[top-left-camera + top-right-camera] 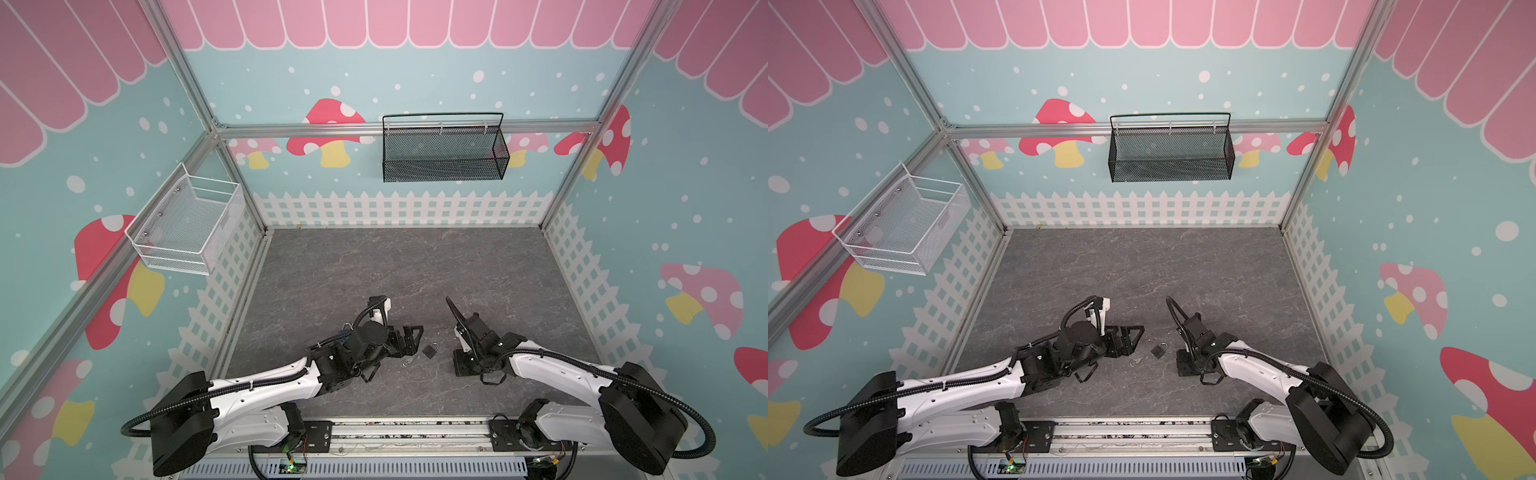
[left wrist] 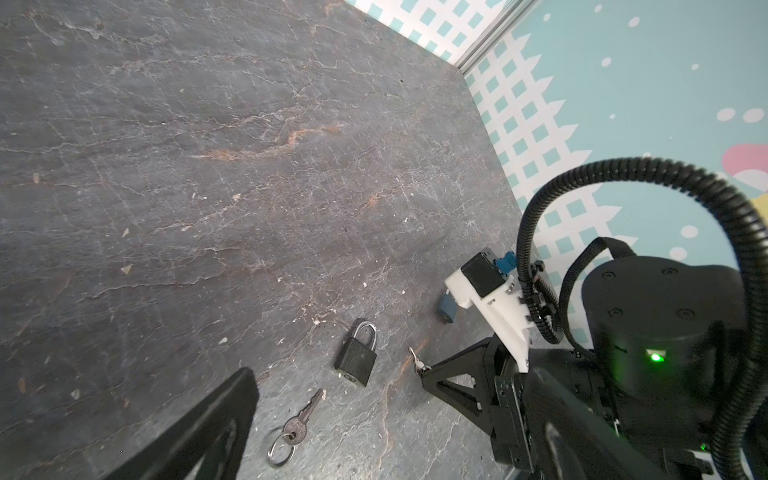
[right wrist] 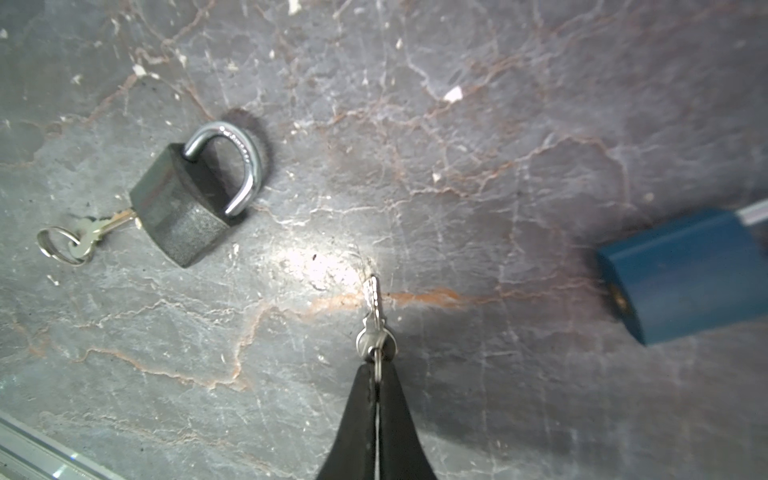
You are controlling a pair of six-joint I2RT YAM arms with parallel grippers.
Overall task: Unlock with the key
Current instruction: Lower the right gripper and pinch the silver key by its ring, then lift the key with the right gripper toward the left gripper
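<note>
A black padlock [image 2: 356, 360] [image 3: 183, 208] with its silver shackle seated in the body lies flat on the slate table, seen small in both top views [image 1: 429, 351] [image 1: 1158, 351]. A key on a ring [image 2: 296, 428] [image 3: 85, 241] lies loose beside the padlock's base, not inserted. My right gripper [image 3: 376, 370] [image 1: 457, 359] is shut on the head and ring of a second small silver key [image 3: 372, 301] [image 2: 415, 362], whose blade points at the table right of the black padlock. My left gripper [image 2: 386, 449] [image 1: 411, 343] is open and empty, left of the padlock.
A blue padlock [image 3: 681, 276] [image 2: 446, 309] lies on the table under the right wrist. A black mesh basket [image 1: 444, 147] hangs on the back wall and a white wire basket [image 1: 187, 226] on the left wall. The fence-printed walls close in the table.
</note>
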